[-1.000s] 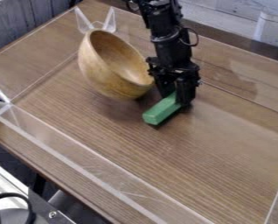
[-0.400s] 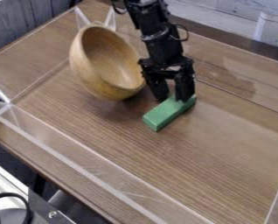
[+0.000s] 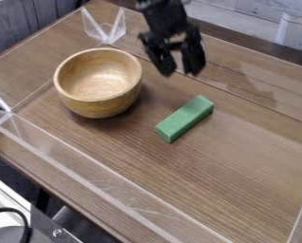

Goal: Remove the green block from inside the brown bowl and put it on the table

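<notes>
The green block (image 3: 184, 119) lies flat on the table (image 3: 230, 171), to the right of the brown bowl (image 3: 99, 82). The bowl stands upright with nothing inside it. My gripper (image 3: 176, 64) hangs above and behind the block, well clear of it and of the bowl. Its dark fingers (image 3: 160, 61) point down with a gap between them and hold nothing.
Clear plastic walls (image 3: 65, 161) run along the table's front and left edges. A clear folded piece (image 3: 105, 28) stands behind the bowl at the back edge.
The gripper let go of the green block and rose away from it. The bowl, tipped on its side before, has settled upright and sits further left.
</notes>
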`<state>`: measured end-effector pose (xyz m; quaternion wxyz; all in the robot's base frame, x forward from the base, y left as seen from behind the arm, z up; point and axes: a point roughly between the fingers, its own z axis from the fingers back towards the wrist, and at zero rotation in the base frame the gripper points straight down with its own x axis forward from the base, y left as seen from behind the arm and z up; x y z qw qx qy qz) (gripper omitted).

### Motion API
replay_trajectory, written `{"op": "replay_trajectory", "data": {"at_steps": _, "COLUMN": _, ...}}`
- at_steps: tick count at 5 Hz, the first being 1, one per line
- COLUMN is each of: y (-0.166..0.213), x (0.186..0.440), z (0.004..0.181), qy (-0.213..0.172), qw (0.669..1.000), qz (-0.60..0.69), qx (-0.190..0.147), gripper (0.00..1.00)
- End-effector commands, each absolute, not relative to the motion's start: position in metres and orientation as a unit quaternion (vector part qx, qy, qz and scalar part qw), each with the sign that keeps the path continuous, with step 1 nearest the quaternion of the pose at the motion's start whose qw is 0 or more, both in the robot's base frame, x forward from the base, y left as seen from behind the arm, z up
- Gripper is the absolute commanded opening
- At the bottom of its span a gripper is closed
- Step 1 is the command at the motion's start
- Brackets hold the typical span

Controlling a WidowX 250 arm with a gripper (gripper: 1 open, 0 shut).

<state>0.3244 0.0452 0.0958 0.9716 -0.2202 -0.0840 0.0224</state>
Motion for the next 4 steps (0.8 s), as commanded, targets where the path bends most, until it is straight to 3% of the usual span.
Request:
{"op": "replay_trajectory", "data": {"at_steps": 1, "y": 0.061, "x": 0.331, "z": 0.127, "qy": -0.128, "qw": 0.972, "qz": -0.004, "qx": -0.199, "gripper": 1.0}}
{"op": "replay_trajectory", "data": {"at_steps": 2, "y": 0.072, "x": 0.33, "z": 0.123, "qy": -0.132, "qw": 0.974, "qz": -0.023, "qx": -0.181, "gripper": 1.0}}
{"op": "replay_trajectory", "data": {"at_steps": 4, "y": 0.089, "x": 0.33, "z": 0.133, "qy": -0.135, "qw": 0.978, "qz": -0.021, "qx": -0.158, "gripper": 1.0}}
